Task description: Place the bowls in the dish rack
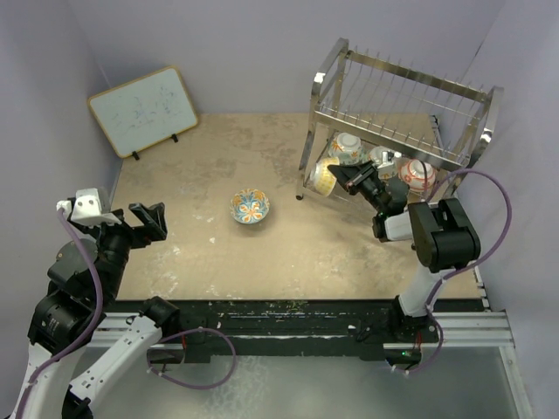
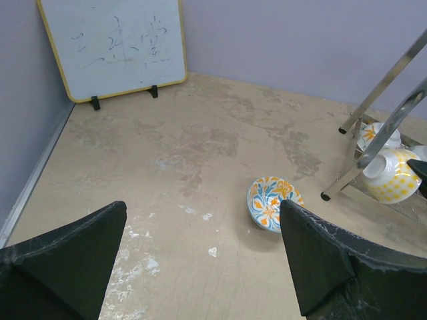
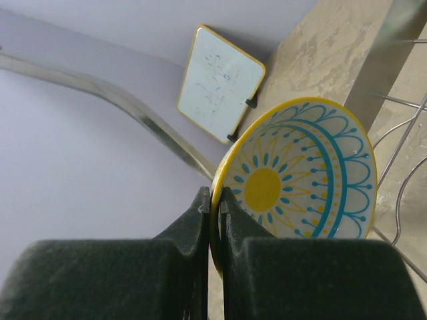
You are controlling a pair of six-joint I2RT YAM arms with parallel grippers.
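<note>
A: Yellow bowl [image 3: 300, 173]?
B: Tipped on edge at the dish rack's [image 1: 393, 133] lower shelf, rim pinched tight in the right gripper [image 3: 215, 200]. I'd seat it beside the other bowls [image 1: 349, 147] and release only once it rests.
A: Left gripper [image 1: 131, 220]?
B: Fingers wide apart, holding nothing. The flowered bowl [image 1: 251, 207] sits mid-table [image 1: 192, 175], probably next.

The top view looks down on the whole table [image 1: 218, 166]; both low wrist views share whiteboard [image 2: 113, 47] and dish rack [image 2: 393, 122].
</note>
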